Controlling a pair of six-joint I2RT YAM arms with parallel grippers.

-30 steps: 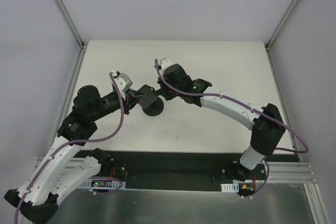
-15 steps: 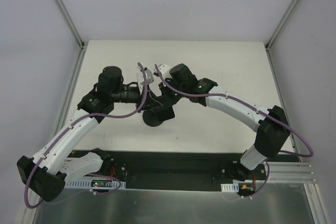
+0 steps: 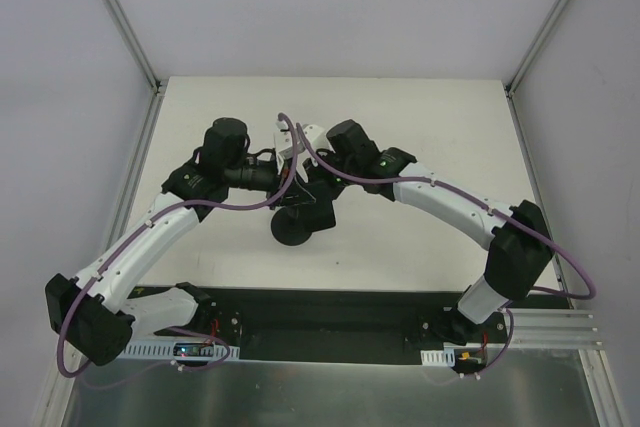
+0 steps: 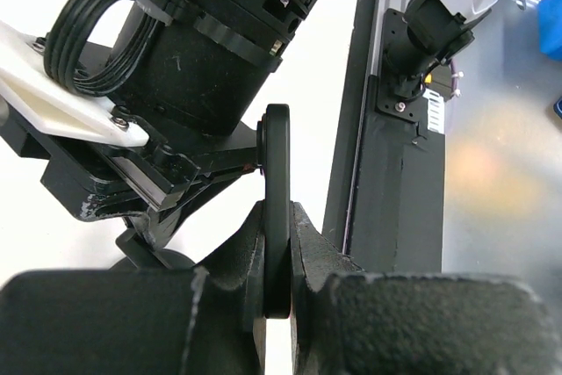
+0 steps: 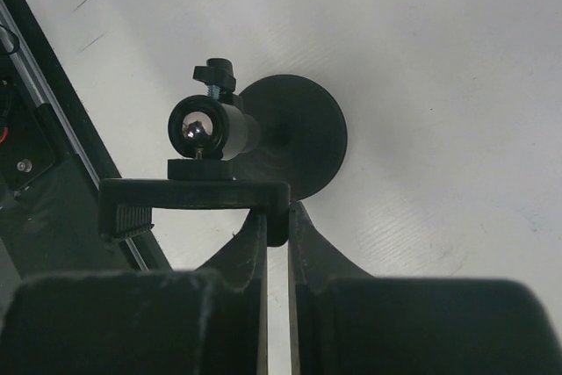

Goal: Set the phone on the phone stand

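Left gripper [image 4: 277, 221] clamped on thin black phone [image 4: 277, 155], edge-on, sticking out past fingertips. Right gripper [image 5: 277, 217] pinched on clamp head [image 5: 193, 195] of phone stand [image 5: 219, 127]; disc base [image 5: 307, 138] just beyond fingertips.

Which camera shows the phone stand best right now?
Right wrist: the phone stand shows whole, with disc base, ball joint and clamp head. Top external shows only its base below the arms; left wrist shows just part of it, behind the right gripper.

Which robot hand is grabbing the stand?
The right hand, pinching the clamp bar of the phone stand; the left hand grips the black phone instead.
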